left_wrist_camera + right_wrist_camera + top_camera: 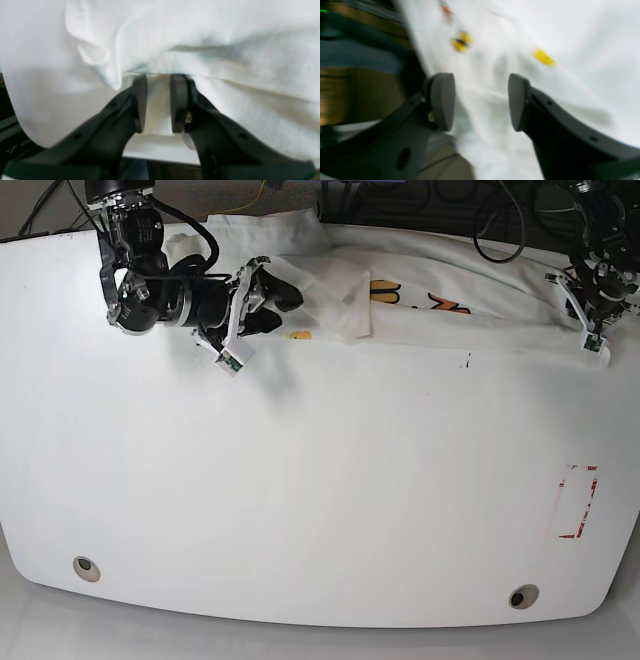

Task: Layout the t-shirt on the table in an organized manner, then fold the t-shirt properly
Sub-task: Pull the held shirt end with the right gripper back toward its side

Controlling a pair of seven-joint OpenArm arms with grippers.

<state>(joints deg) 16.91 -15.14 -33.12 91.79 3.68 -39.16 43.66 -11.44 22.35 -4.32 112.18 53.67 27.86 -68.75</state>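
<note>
Landmark = the t-shirt (420, 305), a white crumpled strip along the far edge of the table (320, 480), w/ yellow and orange print showing near its middle.

Nearest the camera, well short of the shirt: two grommet holes, one front-left (86, 568), one front-right (521, 596). Red tape rectangle (577, 501) sits on the view's right, still well clear of the shirt. A few dark specks (468, 361) lie just in front of the shirt's near hem.

At the shirt's view-left end: right gripper (480, 100), jaws apart w/ a wide gap, white cloth lying beyond and between the pads; nothing pinched. Yellow print patches (461, 41) show just past it. View is motion-blurred.

At the shirt's view-right end: left gripper (158, 102), pads narrowly apart, a fold of cloth between them; can't tell if it is truly clamped.

Behind the shirt: dark cables (500, 215) past the table's far edge.
</note>
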